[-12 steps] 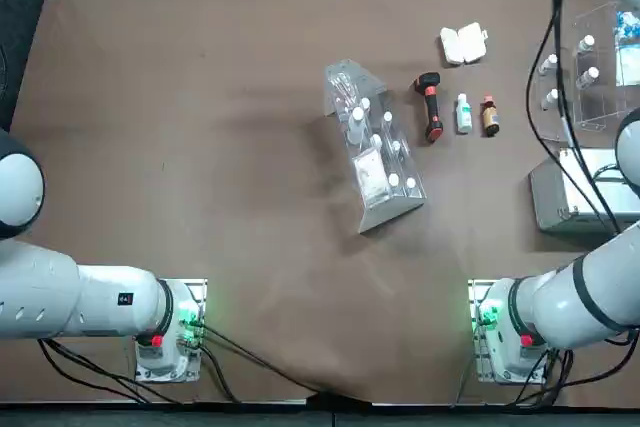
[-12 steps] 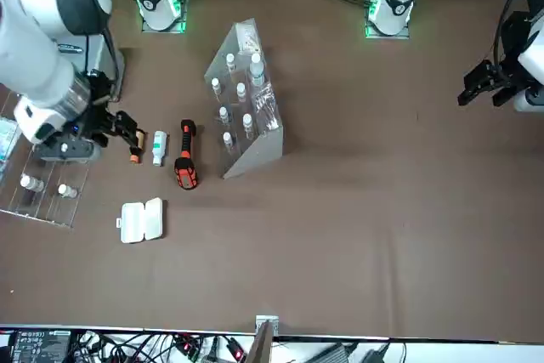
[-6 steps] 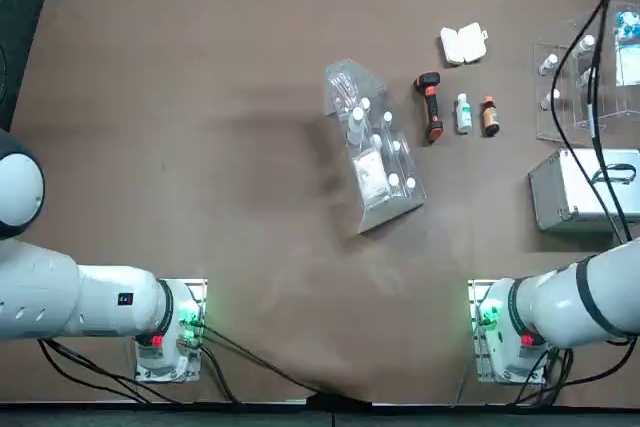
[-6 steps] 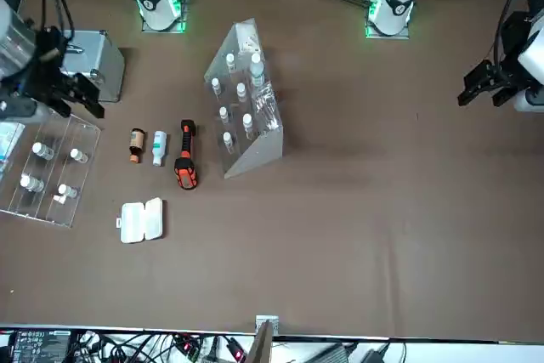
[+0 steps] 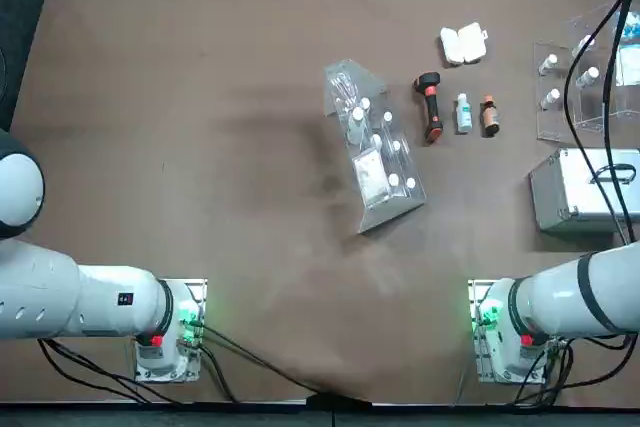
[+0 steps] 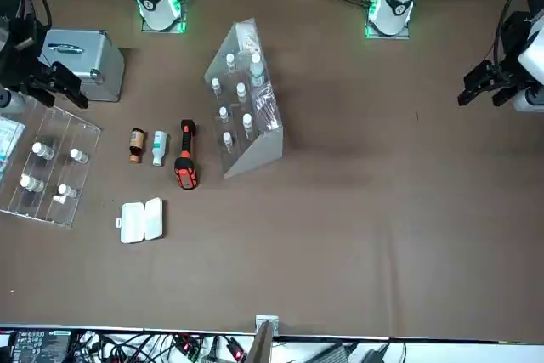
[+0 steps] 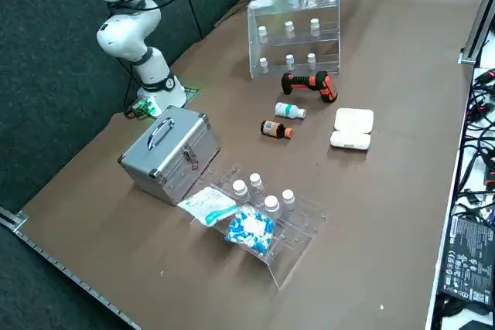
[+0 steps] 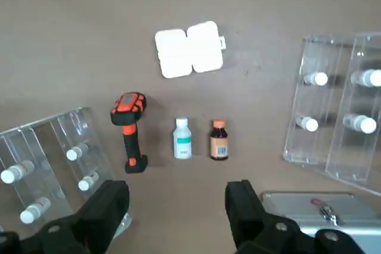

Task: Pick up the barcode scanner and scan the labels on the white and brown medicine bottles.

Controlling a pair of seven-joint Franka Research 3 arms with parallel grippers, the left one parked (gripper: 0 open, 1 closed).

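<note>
Right gripper (image 8: 177,206): now withdrawn from over the bottles, fingers apart, empty, high above the barcode scanner (image 8: 129,130), white bottle (image 8: 182,139), brown bottle (image 8: 218,141); bottles at scanner's 3 o'clock.

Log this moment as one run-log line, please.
phase: retreat | right gripper: jaws open, empty, high above the table | barcode scanner: untouched on table | white bottle and brown bottle: lying beside it

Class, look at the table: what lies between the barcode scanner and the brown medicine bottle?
The white medicine bottle lies between the barcode scanner and the brown medicine bottle, all three side by side and apart. The top view shows it plainly.
</note>
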